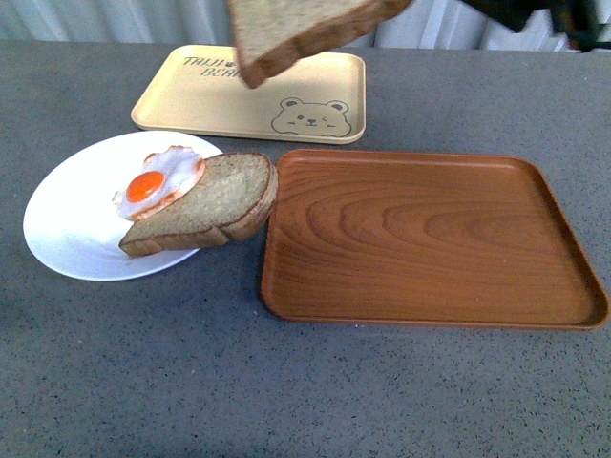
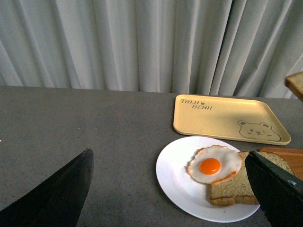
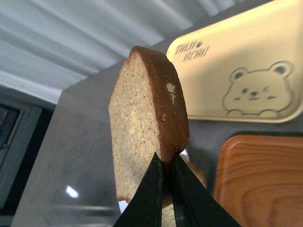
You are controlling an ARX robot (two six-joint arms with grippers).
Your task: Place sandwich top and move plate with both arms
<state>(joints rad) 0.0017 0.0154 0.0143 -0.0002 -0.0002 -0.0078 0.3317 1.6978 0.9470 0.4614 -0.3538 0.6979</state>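
The sandwich top (image 1: 296,33) is a thick speckled brown slice held high above the table at the top of the front view. My right gripper (image 3: 166,163) is shut on its crust edge (image 3: 163,109). The white plate (image 1: 72,224) lies at the left with a fried egg (image 1: 158,181) and a smaller domed bread slice (image 1: 215,205) that overhangs the plate's right rim. My left gripper (image 2: 170,189) is open and empty, hovering off to one side of the plate (image 2: 177,182). A corner of the held slice (image 2: 296,85) shows in the left wrist view.
A brown wood-grain tray (image 1: 430,239) lies right of the plate, its left edge under the domed slice. A yellow bear tray (image 1: 253,95) lies behind. Grey curtains (image 2: 142,42) stand at the far table edge.
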